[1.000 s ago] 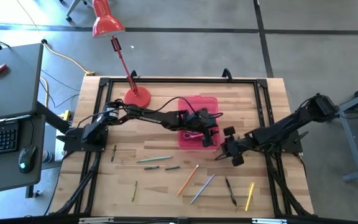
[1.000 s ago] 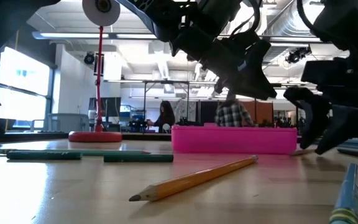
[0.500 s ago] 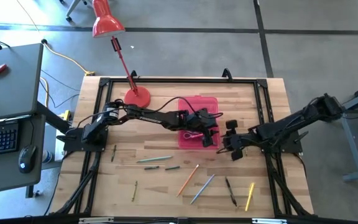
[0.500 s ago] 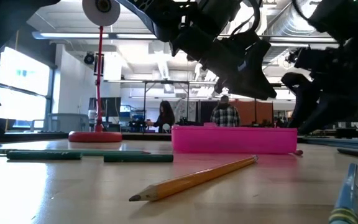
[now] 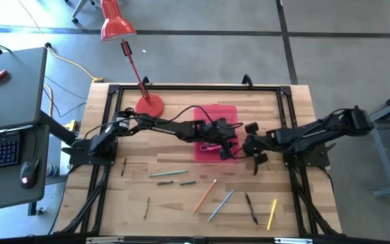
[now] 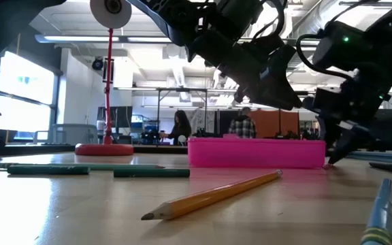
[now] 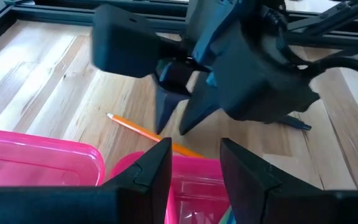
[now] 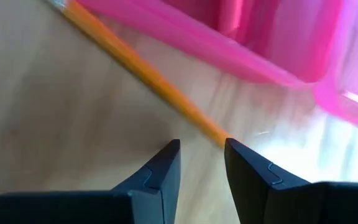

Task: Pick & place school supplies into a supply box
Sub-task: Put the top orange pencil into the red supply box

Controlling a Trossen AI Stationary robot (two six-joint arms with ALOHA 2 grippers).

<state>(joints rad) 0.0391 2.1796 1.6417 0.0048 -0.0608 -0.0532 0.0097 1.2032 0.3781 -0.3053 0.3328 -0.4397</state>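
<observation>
Two dark arms meet at the centre of the wooden table (image 5: 181,203), seen from above. The left gripper (image 5: 230,144) hangs over the pink supply box (image 5: 217,115), its jaws parted a little and holding nothing; the purple-handled scissors (image 5: 209,147) lie inside the box, at its lower edge in the frame. The right gripper (image 5: 254,150) sits just right of the box, low over the table, its jaws slightly apart and empty, tips poised above one orange pencil (image 8: 135,68) that lies along the box's side.

Scattered across the lower half of the overhead frame are nine loose supplies: a grey pencil (image 5: 166,174), two green pens (image 5: 164,182), a dark pen (image 5: 187,182), an orange pencil (image 5: 205,195), a grey-blue pen (image 5: 220,205), a dark pen (image 5: 251,209), a yellow pencil (image 5: 272,213) and an olive pencil (image 5: 147,207). One red desk lamp (image 5: 147,105) stands at upper left.

A second ago the right gripper was lower in the overhead frame; it has swung in toward the box. The left arm has not moved. Two people appear far behind in the low view.
</observation>
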